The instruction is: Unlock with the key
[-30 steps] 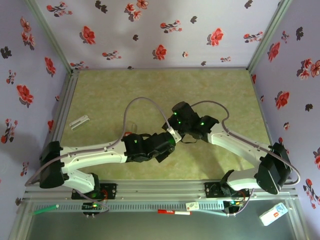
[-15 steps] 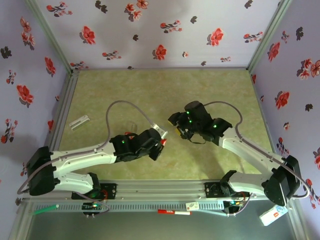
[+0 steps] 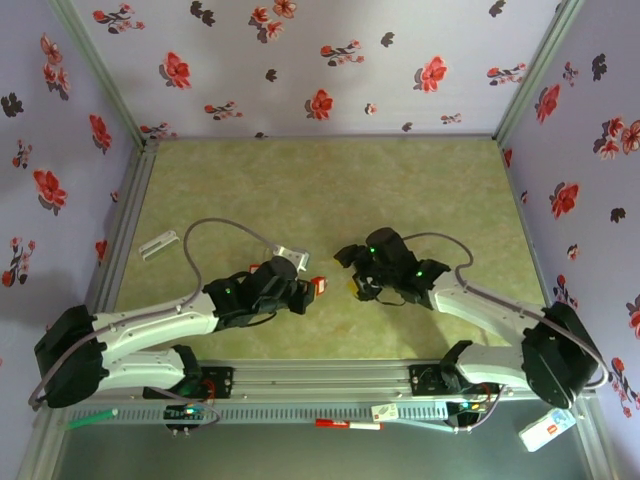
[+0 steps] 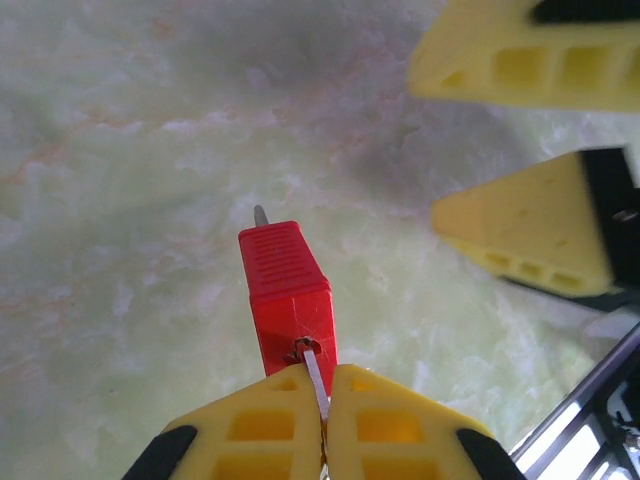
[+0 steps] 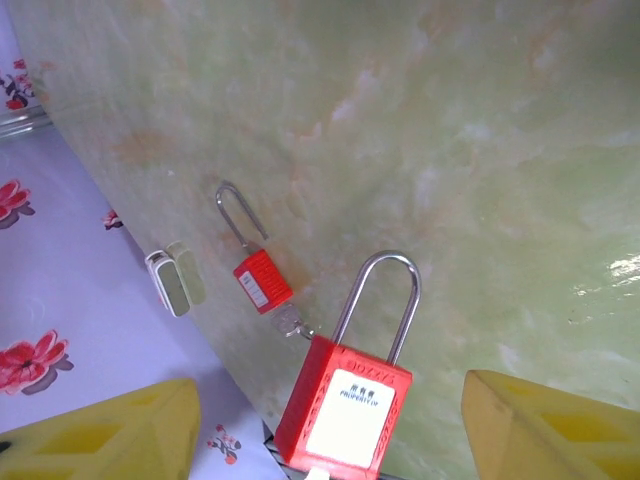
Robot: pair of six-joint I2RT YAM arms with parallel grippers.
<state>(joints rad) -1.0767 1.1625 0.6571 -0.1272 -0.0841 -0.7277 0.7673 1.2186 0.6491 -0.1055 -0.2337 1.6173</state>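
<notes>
So the key (image 4: 313, 368) looks to be that thin metal sliver pinched edge-on in the left gripper (image 4: 323, 400). Its yellow fingers (image 4: 250, 430) are squeezed together on it, and the head is buried between the pads, so I can't make it out. The far end of the sliver meets the base of a red padlock (image 4: 288, 285), which sticks straight out from the fingertips. The padlock is held up in the air, clear of the table (image 3: 330, 180). From the right wrist you get its front, with a white label and a shackle (image 5: 380, 295) that looks seated on both legs. The right gripper (image 4: 428, 145) sits close by, facing the padlock with its jaws spread wide, nothing between them and not touching it. Further back a second padlock (image 5: 262, 281) lies flat on the table. One leg of its thin shackle looks free of the body, and there's some small grey metal bit (image 5: 292, 320) at its bottom end that's too tiny to identify. Beyond that, a little white block (image 5: 176, 281) lies near the table edge by the flowery wall (image 3: 300, 60).
</notes>
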